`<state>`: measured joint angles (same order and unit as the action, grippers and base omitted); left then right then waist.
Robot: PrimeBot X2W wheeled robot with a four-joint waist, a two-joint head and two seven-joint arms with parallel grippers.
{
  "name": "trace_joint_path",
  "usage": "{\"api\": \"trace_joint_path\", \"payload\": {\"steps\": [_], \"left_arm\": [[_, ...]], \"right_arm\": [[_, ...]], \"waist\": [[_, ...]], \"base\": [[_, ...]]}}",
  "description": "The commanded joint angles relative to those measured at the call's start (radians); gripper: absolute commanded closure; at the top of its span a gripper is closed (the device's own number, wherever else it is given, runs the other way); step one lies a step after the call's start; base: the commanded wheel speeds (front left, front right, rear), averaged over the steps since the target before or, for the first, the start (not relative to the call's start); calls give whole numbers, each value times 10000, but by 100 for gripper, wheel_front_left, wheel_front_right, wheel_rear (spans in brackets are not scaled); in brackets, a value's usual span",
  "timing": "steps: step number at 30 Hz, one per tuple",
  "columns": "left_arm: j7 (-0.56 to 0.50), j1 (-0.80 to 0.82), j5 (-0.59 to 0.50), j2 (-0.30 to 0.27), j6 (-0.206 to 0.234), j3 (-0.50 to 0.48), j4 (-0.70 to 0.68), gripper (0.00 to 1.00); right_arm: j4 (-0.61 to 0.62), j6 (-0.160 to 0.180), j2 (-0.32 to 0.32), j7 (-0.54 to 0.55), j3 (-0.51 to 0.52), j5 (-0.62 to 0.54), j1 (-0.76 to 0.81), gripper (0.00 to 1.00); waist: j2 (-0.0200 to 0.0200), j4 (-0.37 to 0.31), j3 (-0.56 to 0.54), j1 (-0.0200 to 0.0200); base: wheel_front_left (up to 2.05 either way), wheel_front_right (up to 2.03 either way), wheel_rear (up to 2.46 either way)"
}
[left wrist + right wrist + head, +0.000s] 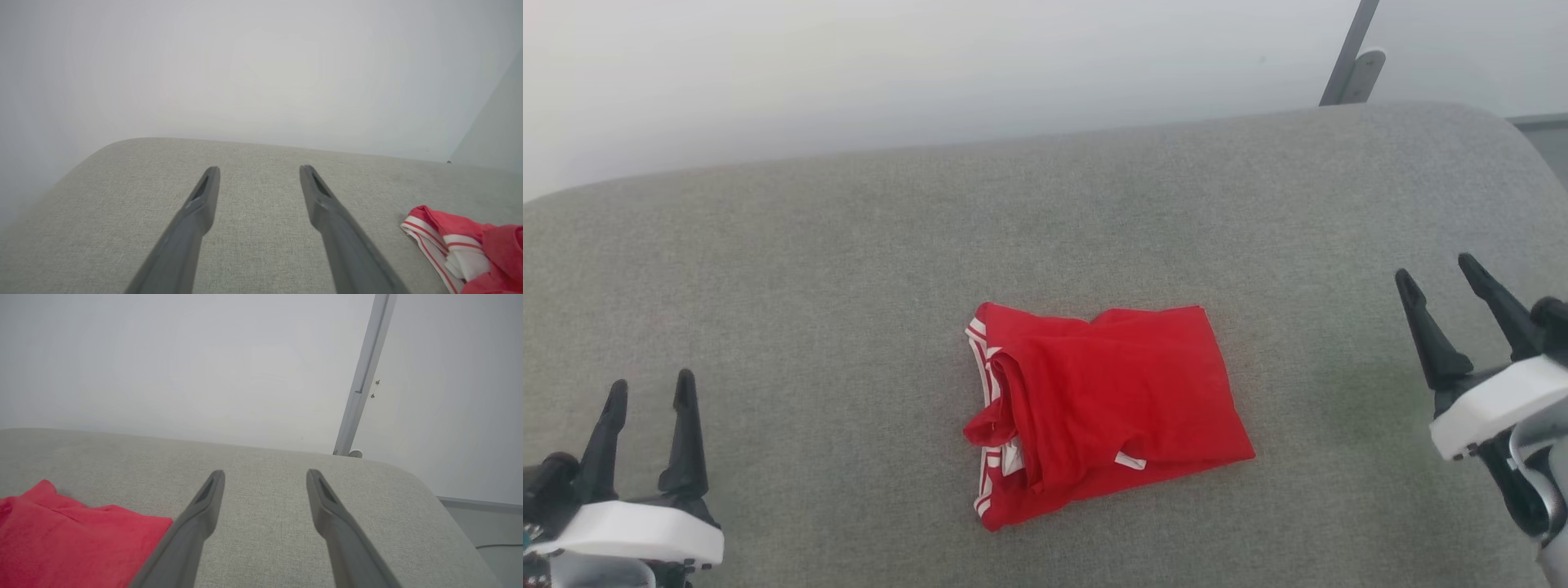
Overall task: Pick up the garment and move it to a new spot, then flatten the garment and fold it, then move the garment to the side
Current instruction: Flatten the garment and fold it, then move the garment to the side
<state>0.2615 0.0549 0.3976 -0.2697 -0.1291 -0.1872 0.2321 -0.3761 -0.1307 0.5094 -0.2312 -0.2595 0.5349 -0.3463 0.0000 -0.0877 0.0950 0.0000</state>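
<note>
The garment [1107, 408] lies folded into a rough rectangle on a grey fabric cushion [849, 269], near the middle of it. It is bright red jersey cloth, and the upturned layers are plain red with soft creases. Along its left edge the layers bunch into a rolled fold, where red-and-white striped trim and slivers of white cloth peek out. One small white tab shows at its near edge. The left wrist view catches that striped edge [461, 249] up close, with thin red lines on white bands. The right wrist view shows its plain red side [61, 539].

The left gripper [652, 380] sits well to the left of the garment and nearer the robot, its jaws spread and holding nothing [259, 168]. The right gripper [1435, 268] sits well to the right of the garment, jaws likewise spread and empty [265, 472]. Neither touches the cloth.

Beyond the garment, past the cushion's far right corner, a slanted grey metal post [1349, 57] stands against a pale wall.
</note>
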Motion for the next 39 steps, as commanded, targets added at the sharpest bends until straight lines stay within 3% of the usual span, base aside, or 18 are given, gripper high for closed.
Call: {"api": "trace_joint_path", "payload": {"steps": [1, 15, 39], "left_arm": [[42, -129, -109, -9, -14, -68, -1, 0], [42, -417, -116, -100, -14, -337, 19, 0], [42, -385, -180, -36, -14, -353, 15, 0]], "right_arm": [[-96, 1, -103, -122, 76, 1, 161, 0], [-8, 1, -408, -352, 753, -133, 767, 0], [47, 1, -570, -350, 715, -29, 1045, 0]], "waist": [[0, 8, -68, 0], [0, 44, -283, 0], [0, 205, -286, 0]], "base": [[0, 0, 0], [0, 0, 0], [0, 0, 0]]}}
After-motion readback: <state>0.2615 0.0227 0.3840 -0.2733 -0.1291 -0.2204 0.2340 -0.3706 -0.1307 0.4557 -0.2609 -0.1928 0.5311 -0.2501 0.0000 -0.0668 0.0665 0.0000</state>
